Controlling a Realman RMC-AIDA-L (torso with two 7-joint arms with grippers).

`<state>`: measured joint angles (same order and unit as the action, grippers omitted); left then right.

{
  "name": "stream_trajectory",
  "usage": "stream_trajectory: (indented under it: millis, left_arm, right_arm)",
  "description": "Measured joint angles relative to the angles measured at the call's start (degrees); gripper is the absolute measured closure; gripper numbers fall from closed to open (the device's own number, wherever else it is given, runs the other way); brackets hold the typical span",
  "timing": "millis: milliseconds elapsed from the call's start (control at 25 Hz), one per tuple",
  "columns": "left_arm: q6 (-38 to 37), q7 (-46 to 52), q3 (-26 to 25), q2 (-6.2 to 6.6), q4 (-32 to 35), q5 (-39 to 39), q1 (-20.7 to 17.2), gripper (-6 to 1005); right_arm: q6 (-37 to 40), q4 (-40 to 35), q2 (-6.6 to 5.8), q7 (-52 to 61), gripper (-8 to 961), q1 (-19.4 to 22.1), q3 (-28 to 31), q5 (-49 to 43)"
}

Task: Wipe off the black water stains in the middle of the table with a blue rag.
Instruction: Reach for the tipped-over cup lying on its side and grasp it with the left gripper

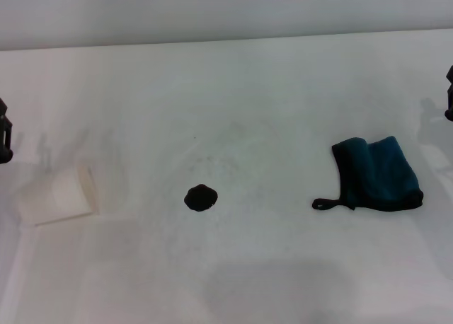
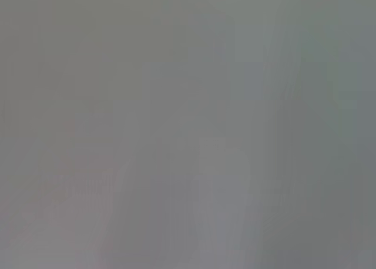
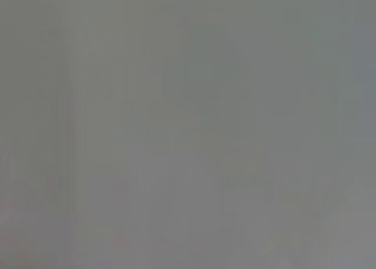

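The black water stain point(image 1: 200, 198) is a small glossy blot near the middle of the white table point(image 1: 269, 97). The blue rag point(image 1: 377, 174) lies folded to the stain's right, its black loop pointing toward the stain. My left gripper point(image 1: 4, 134) shows only as a dark part at the left edge of the head view, far from the stain. My right gripper point(image 1: 449, 94) shows only as a dark part at the right edge, behind and to the right of the rag. Both wrist views show only a plain grey blur.
A white paper cup point(image 1: 58, 194) lies on its side at the left, in front of the left gripper. A tiny dark speck point(image 1: 195, 136) sits behind the stain. The table's back edge meets a pale wall.
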<state>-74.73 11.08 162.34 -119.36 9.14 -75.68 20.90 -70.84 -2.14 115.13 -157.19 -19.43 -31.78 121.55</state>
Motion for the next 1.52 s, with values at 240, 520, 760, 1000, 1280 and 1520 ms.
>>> stream_trajectory:
  millis: [240,520,760,1000,1280,1520]
  left_arm:
    - [0.0,0.0,0.0,0.00,0.1,0.0,0.0,632]
    - [0.0,0.0,0.1,-0.05,0.2,0.3,0.0,631]
    - [0.0,0.0,0.0,-0.09,0.2,0.4,0.0,631]
    - [-0.4,-0.4,0.0,0.11,-0.1,0.3,0.0,632]
    - [-0.8,0.6,0.4,0.89,-2.7,1.2,1.1,632]
    - [0.1,14.4,0.4,0.88,-13.3,9.0,5.0,631]
  right_arm:
    - [0.1,-0.9,-0.07,-0.6,920,0.0,-0.8,0.0]
    - [0.0,-1.0,-0.09,-0.7,821,0.3,-0.9,0.0]
    - [0.0,-1.0,-0.15,-0.7,819,0.7,-1.0,0.0]
    - [0.0,-1.0,-0.19,-0.2,813,0.7,-1.0,0.0]
    - [0.2,-1.0,-0.17,-0.2,803,0.7,-1.0,0.0]
    - [0.4,-0.6,-0.17,-0.1,802,0.6,-1.0,0.0]
